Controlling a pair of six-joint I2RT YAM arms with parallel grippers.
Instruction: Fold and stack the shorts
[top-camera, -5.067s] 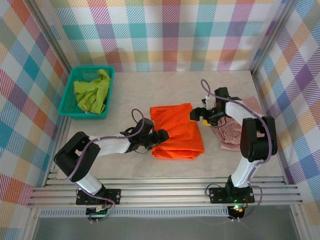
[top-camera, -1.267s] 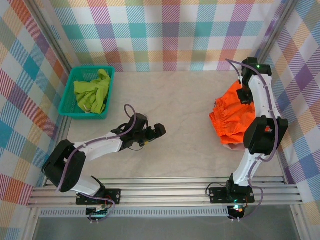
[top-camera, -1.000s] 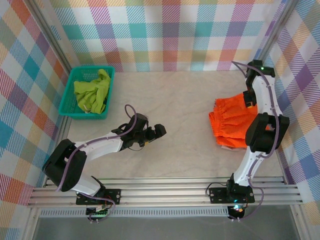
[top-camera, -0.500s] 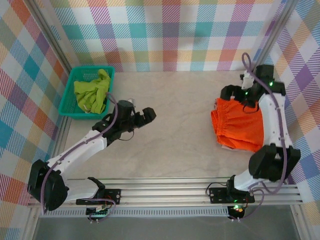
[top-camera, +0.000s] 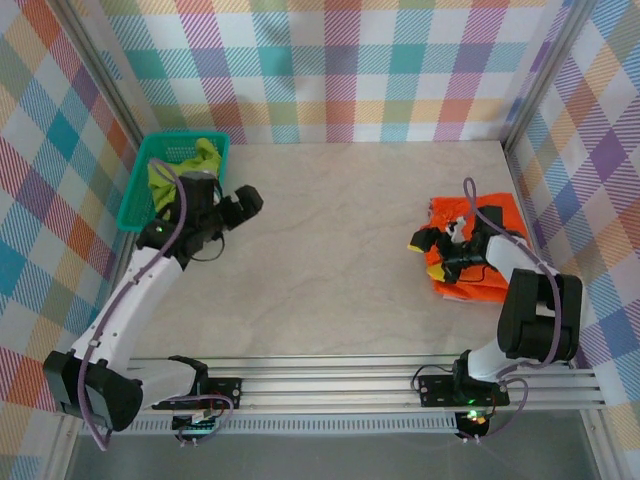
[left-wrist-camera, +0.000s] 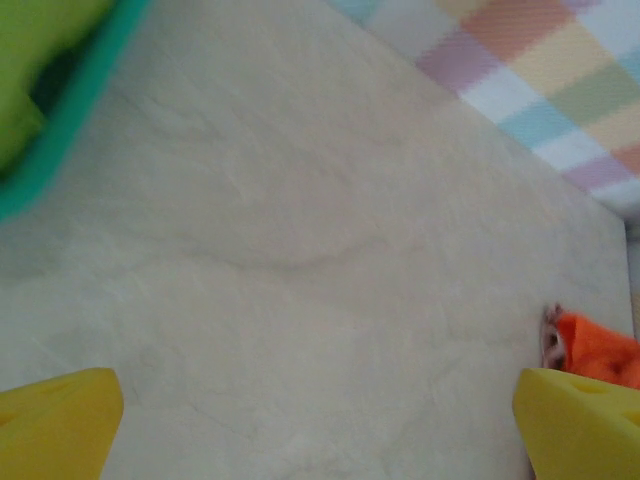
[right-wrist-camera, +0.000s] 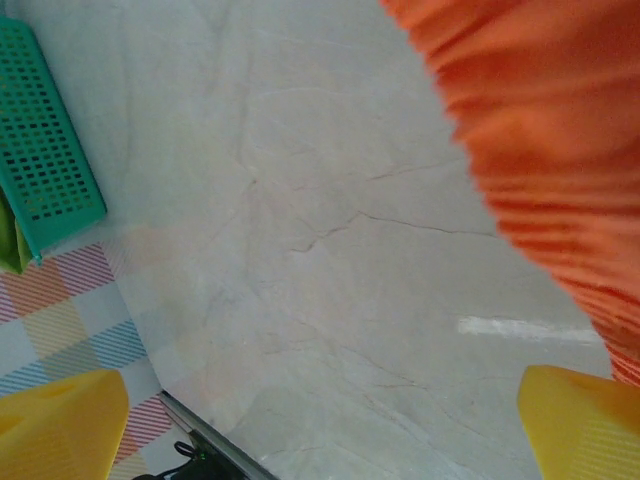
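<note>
Folded orange shorts (top-camera: 488, 212) lie at the right side of the table, also visible as orange shorts (right-wrist-camera: 540, 110) and orange shorts (left-wrist-camera: 600, 352). My right gripper (top-camera: 432, 252) hovers at their left edge, open, with nothing between its yellow fingers (right-wrist-camera: 575, 425); right gripper (right-wrist-camera: 320, 430). Lime green shorts (top-camera: 177, 168) lie crumpled in the teal basket (top-camera: 133, 208) at the back left. My left gripper (top-camera: 243, 203) hangs open just right of the basket, holding nothing; left gripper (left-wrist-camera: 320, 430) is over bare table, with the green shorts (left-wrist-camera: 30, 60) at the upper left.
The checked walls close in the table at the back and both sides. A metal rail (top-camera: 320, 385) runs along the near edge. The basket (right-wrist-camera: 45, 160) and basket rim (left-wrist-camera: 70, 120) show at the left of both wrist views.
My right gripper opened, let go of the orange shorts and dropped to their left edge. My left arm swung from the table's middle back toward the basket, still open.
</note>
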